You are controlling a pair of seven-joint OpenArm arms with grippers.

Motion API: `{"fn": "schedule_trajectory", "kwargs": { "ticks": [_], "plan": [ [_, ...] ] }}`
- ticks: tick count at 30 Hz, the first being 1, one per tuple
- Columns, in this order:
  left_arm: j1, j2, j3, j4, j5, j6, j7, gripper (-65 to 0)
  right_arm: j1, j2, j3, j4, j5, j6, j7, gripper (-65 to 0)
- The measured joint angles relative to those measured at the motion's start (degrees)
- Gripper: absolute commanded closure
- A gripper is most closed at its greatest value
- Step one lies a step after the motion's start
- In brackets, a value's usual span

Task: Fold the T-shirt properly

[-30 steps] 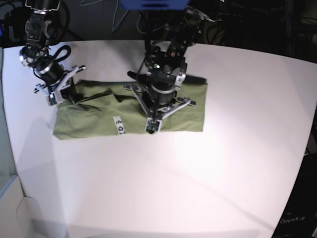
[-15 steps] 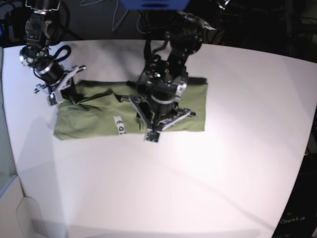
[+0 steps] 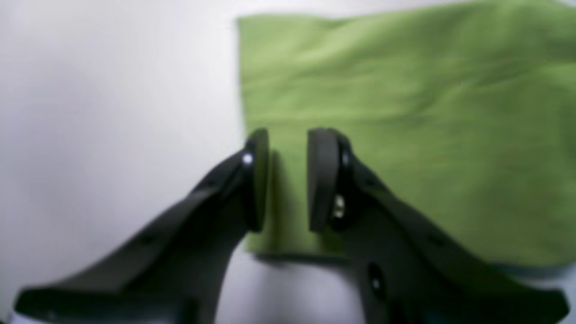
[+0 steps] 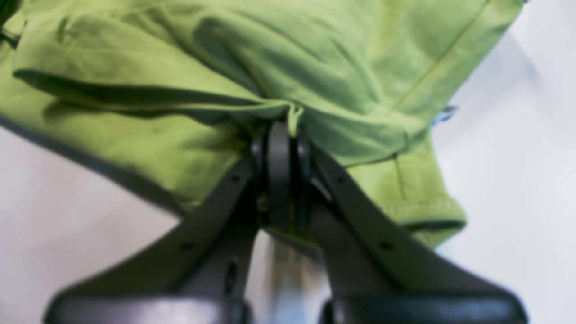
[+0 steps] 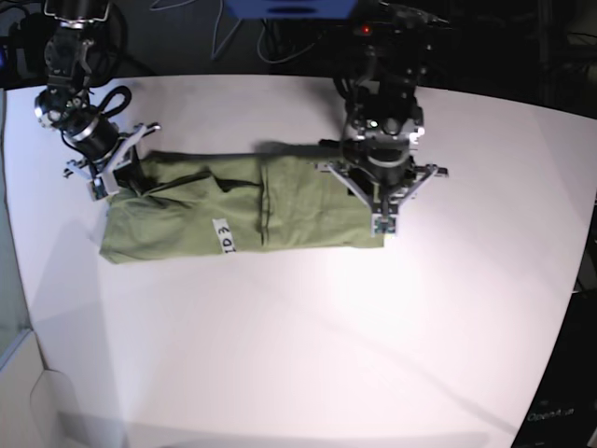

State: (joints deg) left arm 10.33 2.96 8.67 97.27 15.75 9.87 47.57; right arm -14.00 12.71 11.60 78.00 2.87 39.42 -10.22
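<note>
While the right tool (image 4: pixel 281 173) pinches a fold of the T-shirt (image 5: pixel 233 210), lying long across the desk (image 5: pixel 308 345), the left tool (image 3: pixel 288 180) gapes empty above its hem; pulling unevenly could undo the folds.

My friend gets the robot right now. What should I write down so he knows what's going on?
Right tool: shut, pinching a fold of the T-shirt at its end nearest that arm.
Left tool: open, holding nothing, over the corner at the shirt's other end.
T-shirt: lies as a long folded strip on the white table, white tag facing up.
Done: the shirt is narrowed into a band.
Left: likely fold the band's ends over each other into a compact stack, then smooth it and release.
</note>
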Motion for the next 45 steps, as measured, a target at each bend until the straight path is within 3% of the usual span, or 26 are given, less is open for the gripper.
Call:
{"fn": "schedule_trajectory", "kwargs": {
  "ticks": [6,12,17,20,27,36,45],
  "plan": [
    [-2.6,0.2,-1.3,-8.2,0.5,0.2,-4.7,-14.3,-0.1,0.8,-0.3,0.7,-0.3,0.2,-0.7,-1.5],
    [-4.6,1.4,-0.9,-13.6,2.0,0.9,-9.3,-14.2,-4.2,0.7,2.1,10.8,-5.4,0.7,-8.7,-2.0],
    [-4.1,1.5,-1.0,-14.0,1.4,0.5,-11.6,-14.2,-6.0,0.5,5.1,17.9,-8.0,0.9,-18.3,-14.5],
    [-4.1,1.5,-1.0,-14.1,1.4,0.5,-11.7,-14.2,-6.0,1.1,6.6,19.8,-8.7,0.9,-19.2,-20.3],
    [-2.3,1.5,-1.0,-13.9,1.8,0.7,-14.2,-14.2,-7.1,0.6,8.2,26.0,-7.3,0.9,-21.2,-25.0],
    [-0.7,1.6,-0.9,-13.3,2.4,0.9,-15.1,-14.2,0.8,-5.7,16.8,27.5,-7.9,1.0,-35.3,-55.0],
    [0.0,1.6,-1.0,-13.3,2.4,0.9,-15.9,-14.2,7.6,-7.7,19.5,27.5,-7.6,0.9,-46.3,-56.6]
  ]
}}
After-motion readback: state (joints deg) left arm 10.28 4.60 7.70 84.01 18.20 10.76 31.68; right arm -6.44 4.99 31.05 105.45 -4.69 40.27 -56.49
